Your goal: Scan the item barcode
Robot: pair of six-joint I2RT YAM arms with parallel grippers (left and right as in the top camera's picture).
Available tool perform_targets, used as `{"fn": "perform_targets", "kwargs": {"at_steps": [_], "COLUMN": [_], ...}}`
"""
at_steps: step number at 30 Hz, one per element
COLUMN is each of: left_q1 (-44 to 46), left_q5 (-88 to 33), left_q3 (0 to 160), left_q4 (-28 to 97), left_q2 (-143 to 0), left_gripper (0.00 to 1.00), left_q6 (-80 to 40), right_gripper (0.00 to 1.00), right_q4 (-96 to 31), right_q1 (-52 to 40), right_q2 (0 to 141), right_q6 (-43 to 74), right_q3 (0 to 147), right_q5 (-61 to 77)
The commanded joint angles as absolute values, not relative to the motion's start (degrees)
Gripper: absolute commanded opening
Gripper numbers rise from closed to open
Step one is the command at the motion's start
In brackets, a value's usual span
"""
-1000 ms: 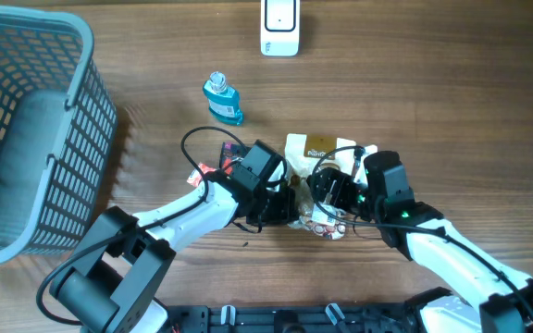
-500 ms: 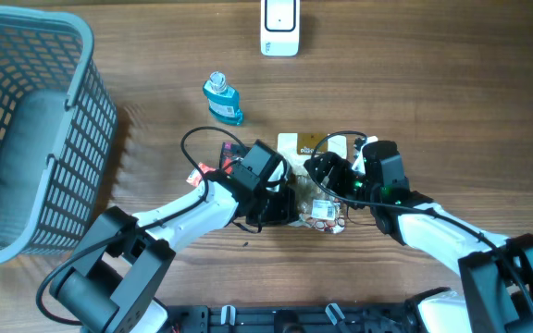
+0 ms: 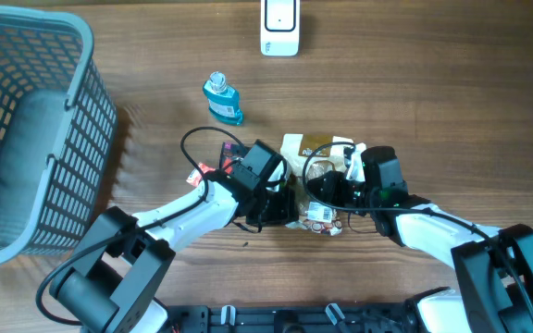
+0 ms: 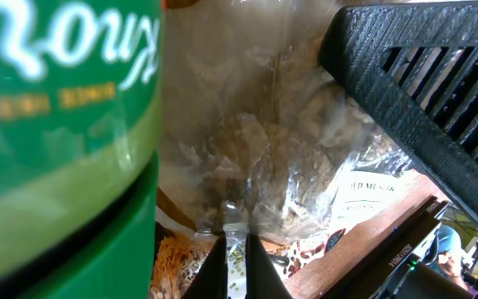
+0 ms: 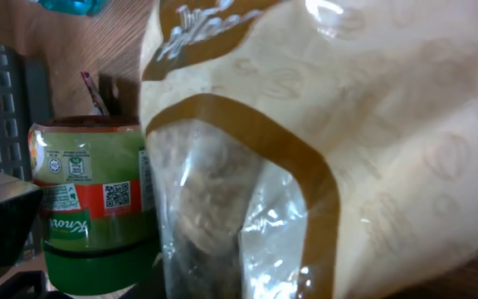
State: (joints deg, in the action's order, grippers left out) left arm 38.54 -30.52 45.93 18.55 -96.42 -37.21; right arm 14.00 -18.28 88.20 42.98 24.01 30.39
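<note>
Snack bag [image 3: 305,144] pinched from the left
Left gripper [image 4: 236,246] clamps its clear film (green jar [image 5: 90,199] just beside); right gripper [image 3: 324,188] perhaps gripping, cannot tell.

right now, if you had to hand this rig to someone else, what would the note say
Left gripper: shut, pinching the clear film of the snack bag.
Right gripper: at the bag's other side; open or shut cannot be told.
Things: the bag lies mid-table between both arms, the green jar close beside it. The white scanner sits at the far edge, well apart.
Done: bag pinched by the left.
Left: lift it and show its barcode to the scanner; no barcode on the bag is in view.
</note>
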Motion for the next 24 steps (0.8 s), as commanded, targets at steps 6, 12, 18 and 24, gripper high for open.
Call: {"fn": "perform_targets", "kwargs": {"at_steps": [6,12,18,24], "left_q1": [38.79,38.79,38.79,38.79], "left_q5": [-30.17,-30.13,-30.13,-29.93], "left_q3": [44.14,44.14,44.14,44.14], "left_q4": [20.58,20.58,20.58,20.58], "left_q2": [-98.72,-98.72,-98.72,-98.72], "left_gripper": [0.08,0.43,0.51,0.54], "left_q6": [-40.97,-40.97,-40.97,-40.97], "right_gripper": [0.29,0.27,0.24,0.25], "right_q4": [14.37,14.06,9.72,10.59], "right_q1": [-13.30,-9.10,-8.93,-8.91], "right_q2": [88.14,83.46,80.82,80.01], "right_q6": [40.56,42.46,51.37,58.43], "right_q3": [23.57,23.57,23.55,23.57], "right_q5": [33.32,35.97,28.01,24.71]}}
